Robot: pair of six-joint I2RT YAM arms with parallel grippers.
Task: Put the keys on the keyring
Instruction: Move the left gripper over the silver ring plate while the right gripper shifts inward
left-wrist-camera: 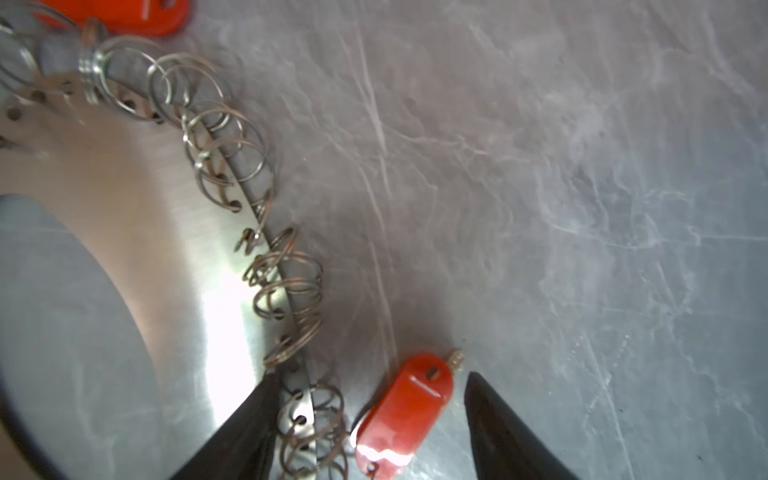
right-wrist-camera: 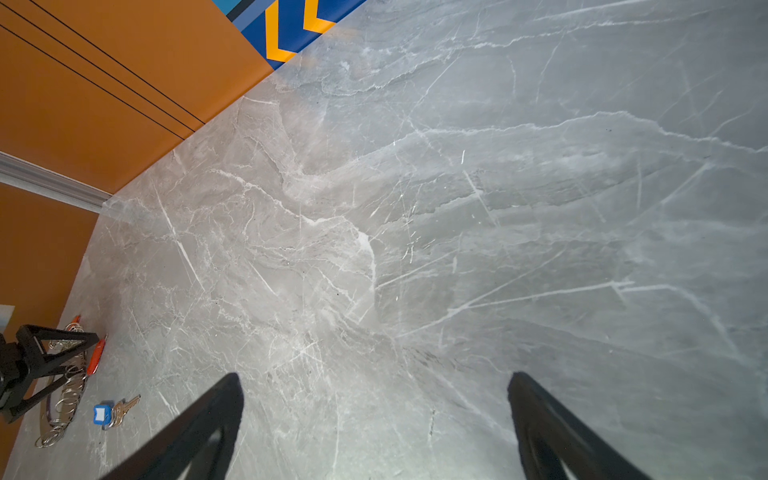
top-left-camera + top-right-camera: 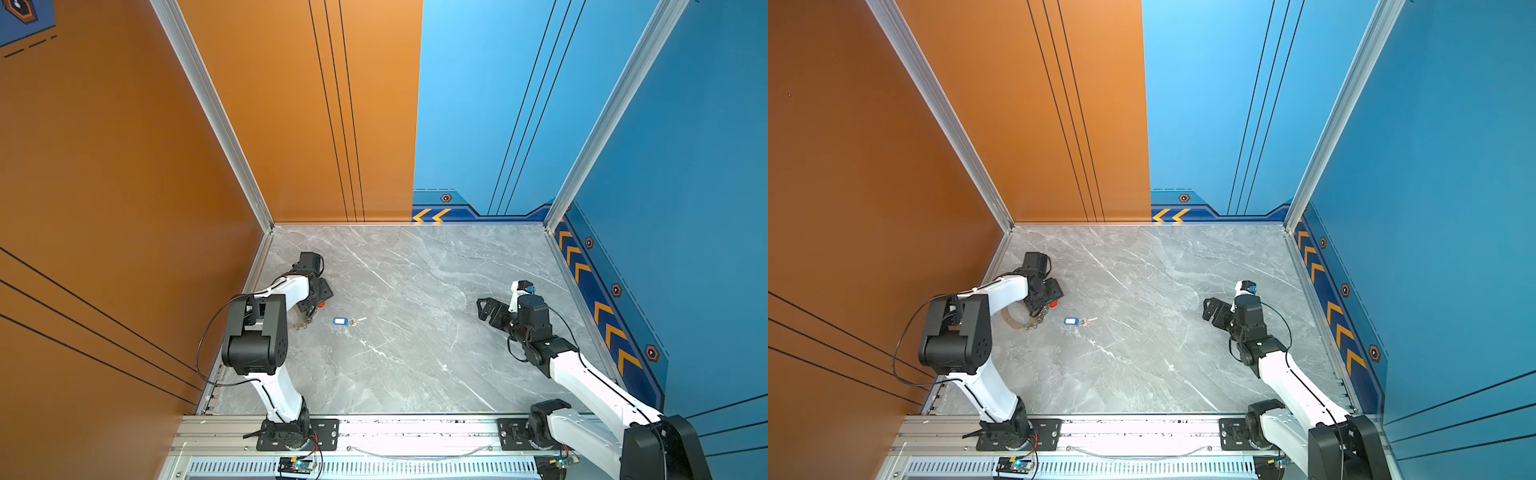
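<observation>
The keyring [image 1: 145,216], a flat grey metal plate rimmed with small split rings, lies on the marble table at the left; it is partly under the left arm in both top views [image 3: 300,324] [image 3: 1017,319]. My left gripper [image 1: 370,376] is down over its rim, open, with the rim's rings and a red-tagged key [image 1: 405,415] between its jaws; the far fingertip [image 1: 478,395] is clear of the tag. A second red tag [image 1: 124,12] lies further along the rim. A blue-tagged key [image 3: 341,321] [image 3: 1072,321] [image 2: 104,413] lies loose to the right of the keyring. My right gripper [image 3: 482,309] [image 2: 374,378] hovers open and empty.
The grey marble table [image 3: 415,353] is walled in by orange panels [image 3: 124,208] at left and back and blue panels [image 3: 665,208] at back and right. An aluminium rail [image 3: 415,432] with both arm bases runs along the front edge.
</observation>
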